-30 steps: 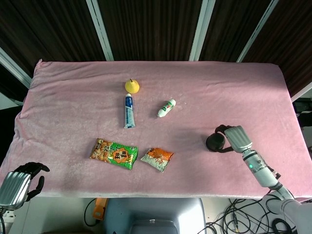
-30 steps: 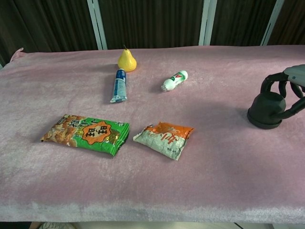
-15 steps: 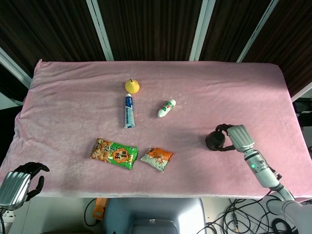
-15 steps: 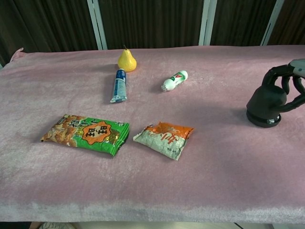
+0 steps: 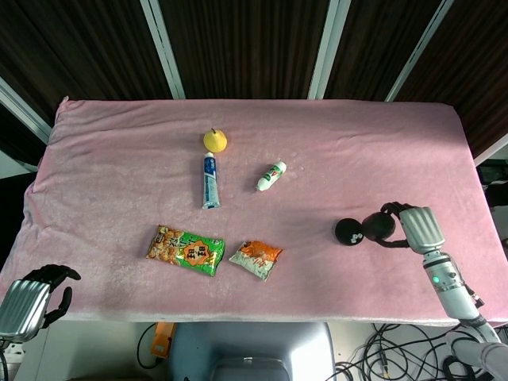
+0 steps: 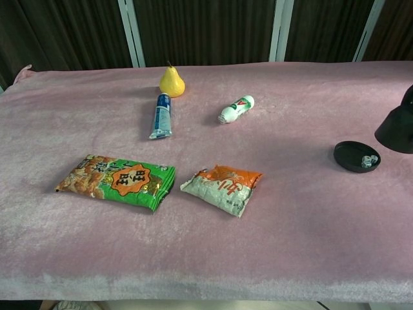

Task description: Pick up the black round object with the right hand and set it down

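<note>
Black round object's domed top [image 5: 379,226] sits clamped in right robot hand [image 5: 406,228], lifted off tabletop [image 5: 119,167] w/ its flat base [image 6: 357,156] left below, prob. bc grasp caught only the upper part.

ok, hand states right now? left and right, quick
Left robot hand: fingers curled, holding nothing.
Right robot hand: gripping the black dome cover, lifted off its base.
</note>
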